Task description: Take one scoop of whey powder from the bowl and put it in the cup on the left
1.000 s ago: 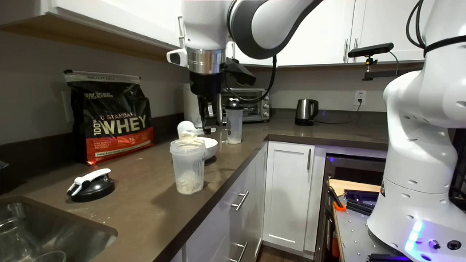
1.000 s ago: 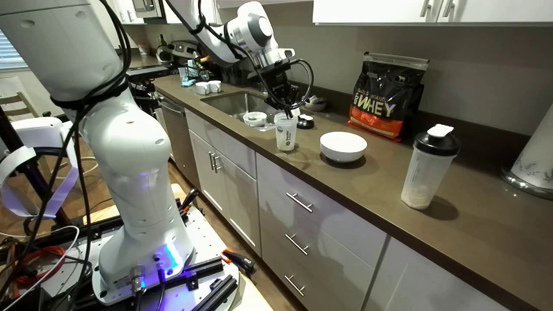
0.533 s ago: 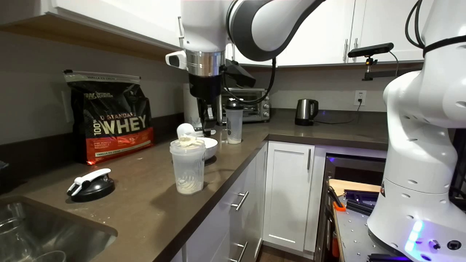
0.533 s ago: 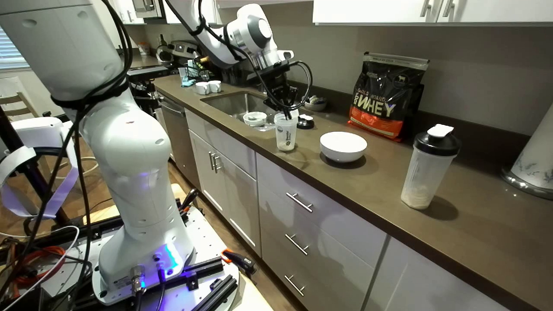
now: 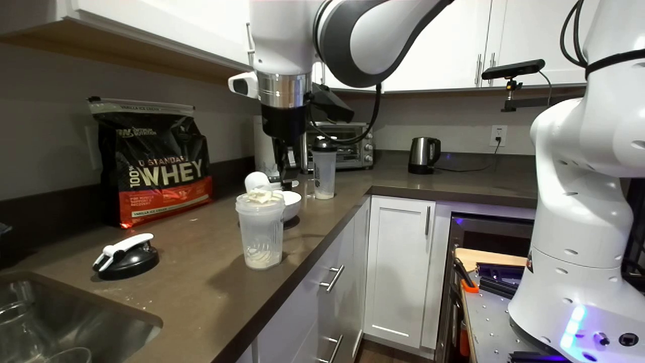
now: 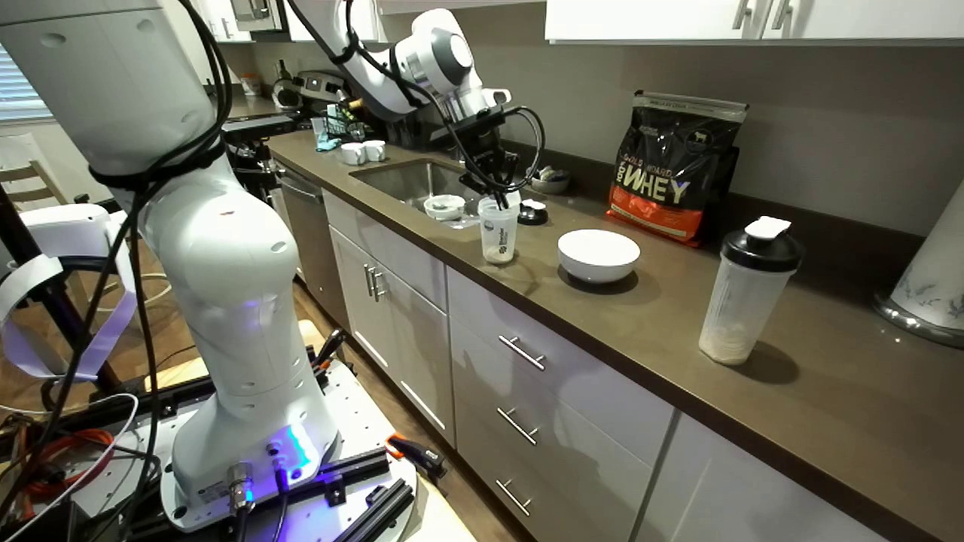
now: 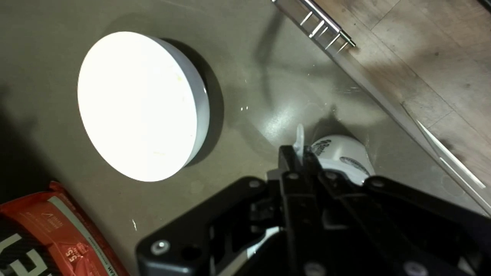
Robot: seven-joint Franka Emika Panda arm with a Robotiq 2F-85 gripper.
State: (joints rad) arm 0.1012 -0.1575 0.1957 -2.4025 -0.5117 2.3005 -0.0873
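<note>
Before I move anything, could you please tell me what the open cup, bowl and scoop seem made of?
Cup: probably plastic, translucent; powder shows through its wall. Bowl: perhaps glazed ceramic, maybe plastic; white, with a glint on its smooth side. Scoop: likely plastic; pale, smooth, its handle tip translucent.

Plastic, gloss, metal

Near the front edge of the smooth countertop point(image 6: 866, 376), the cup point(image 5: 259, 232) is translucent plastic. The bowl point(image 6: 599, 260) is glossy. By the back edge, the whey bag point(image 6: 663, 173) gleams like film — the sink point(image 5: 111, 325) is satin metal.
</note>
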